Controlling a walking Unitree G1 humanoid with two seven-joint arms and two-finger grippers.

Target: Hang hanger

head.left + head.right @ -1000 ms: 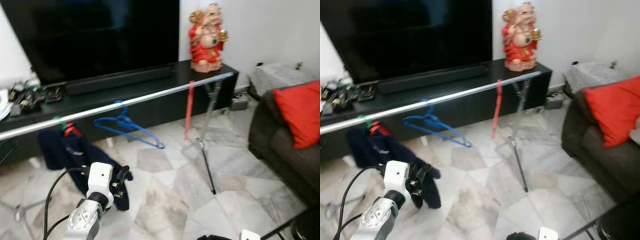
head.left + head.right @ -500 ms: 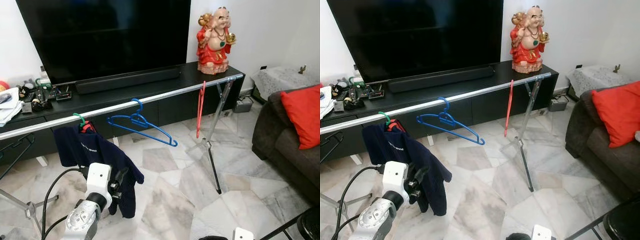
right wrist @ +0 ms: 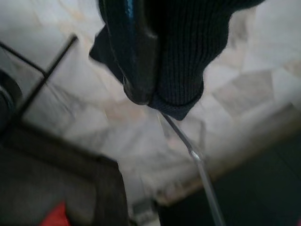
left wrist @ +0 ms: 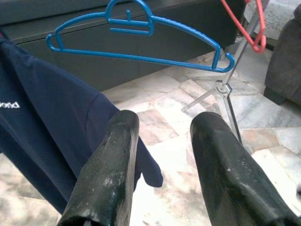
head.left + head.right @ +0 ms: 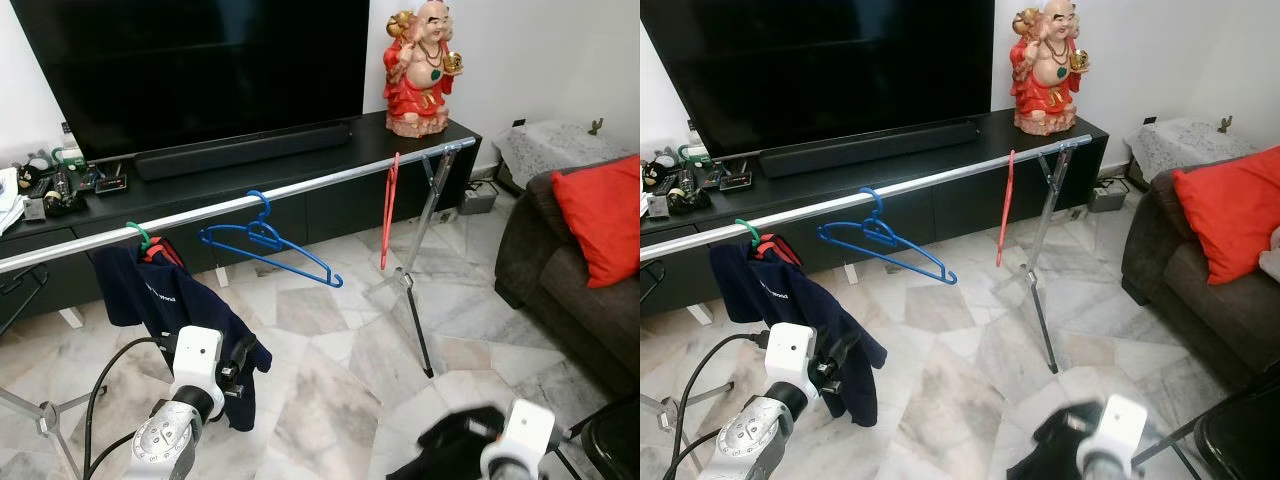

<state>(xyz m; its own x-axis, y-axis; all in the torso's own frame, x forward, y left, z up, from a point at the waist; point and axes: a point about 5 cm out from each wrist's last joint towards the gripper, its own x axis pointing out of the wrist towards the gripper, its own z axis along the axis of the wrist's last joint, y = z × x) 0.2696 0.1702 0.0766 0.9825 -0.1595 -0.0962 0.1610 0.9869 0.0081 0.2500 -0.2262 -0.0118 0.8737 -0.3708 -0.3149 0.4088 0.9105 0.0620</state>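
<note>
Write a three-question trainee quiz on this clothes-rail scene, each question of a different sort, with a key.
1. True or false: the blue hanger on the rail carries a garment.
2. Which hangs nearest the rail's right end? A) navy shirt B) blue hanger C) red hanger
3. Fill in: the right gripper holds a dark ___.

Key
1. False; it is bare.
2. C
3. garment; knitted fabric covers its fingers in the right wrist view. The left gripper, open, faces the rail.
</note>
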